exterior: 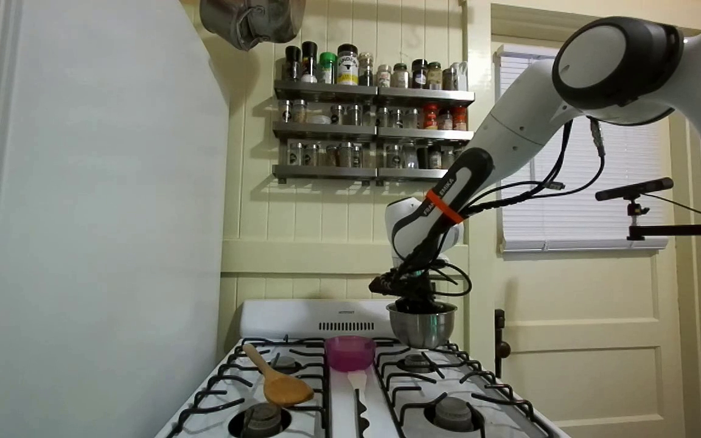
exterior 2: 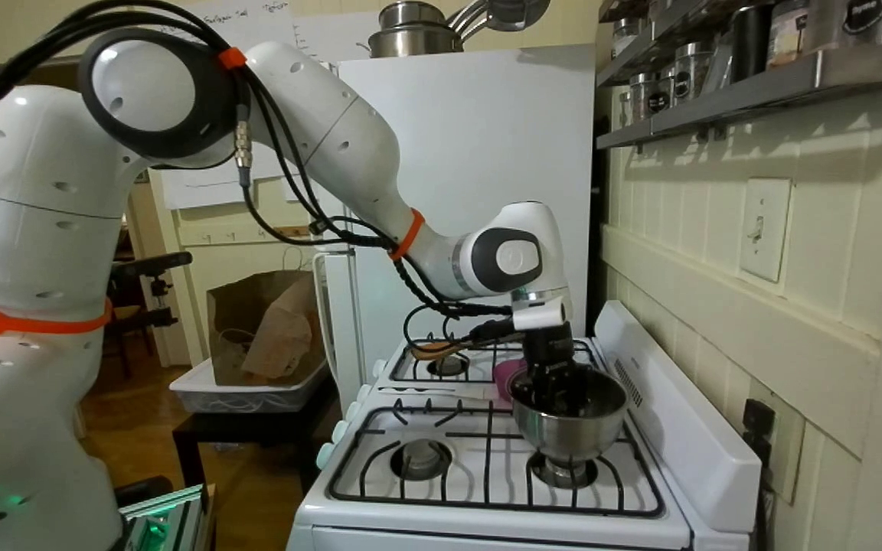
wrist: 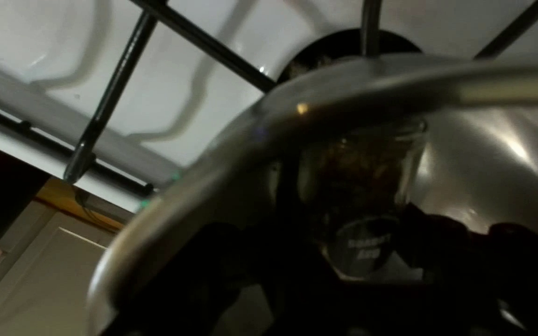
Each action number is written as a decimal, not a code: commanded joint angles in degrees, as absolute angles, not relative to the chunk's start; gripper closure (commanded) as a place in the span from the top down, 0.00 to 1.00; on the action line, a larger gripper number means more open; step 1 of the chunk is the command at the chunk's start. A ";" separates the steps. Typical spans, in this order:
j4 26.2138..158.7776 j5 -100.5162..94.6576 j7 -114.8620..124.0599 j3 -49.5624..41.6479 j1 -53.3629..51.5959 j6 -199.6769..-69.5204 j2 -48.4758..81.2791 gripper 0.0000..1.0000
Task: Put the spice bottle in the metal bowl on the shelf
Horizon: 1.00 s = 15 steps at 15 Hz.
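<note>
Above a burner (exterior 2: pixel 560 477) near the wall (exterior: pixel 326 213), both exterior views show the metal bowl (exterior 2: pixel 570 434), into which the dark fingers (wrist: pixel 439 240) reach down. Inside it, in the wrist view, is the spice bottle (wrist: pixel 357 177), of glass with a dark label (wrist: pixel 364 249), between the fingers; because of the shadow I cannot tell whether they grasp it or stand loose around it. Higher on the wall, the shelf (exterior: pixel 326 129) carries many jars (exterior: pixel 345 155).

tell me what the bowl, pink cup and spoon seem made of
Bowl: likely steel, polished, given its bright metallic highlights. Pink cup: probably plastic, smooth, from its strong tint, though glass is possible. Spoon: apparently wood, smooth, by its warm tan-brown colour.
</note>
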State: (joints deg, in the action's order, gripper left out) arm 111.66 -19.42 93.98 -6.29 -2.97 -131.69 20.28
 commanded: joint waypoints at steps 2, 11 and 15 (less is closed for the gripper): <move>113.05 -18.75 92.07 -5.66 -4.93 -124.60 15.51 0.23; 113.36 -21.52 93.74 -4.47 -4.92 -119.47 11.85 0.23; 113.33 -25.01 93.59 -4.41 -5.31 -119.60 11.03 0.23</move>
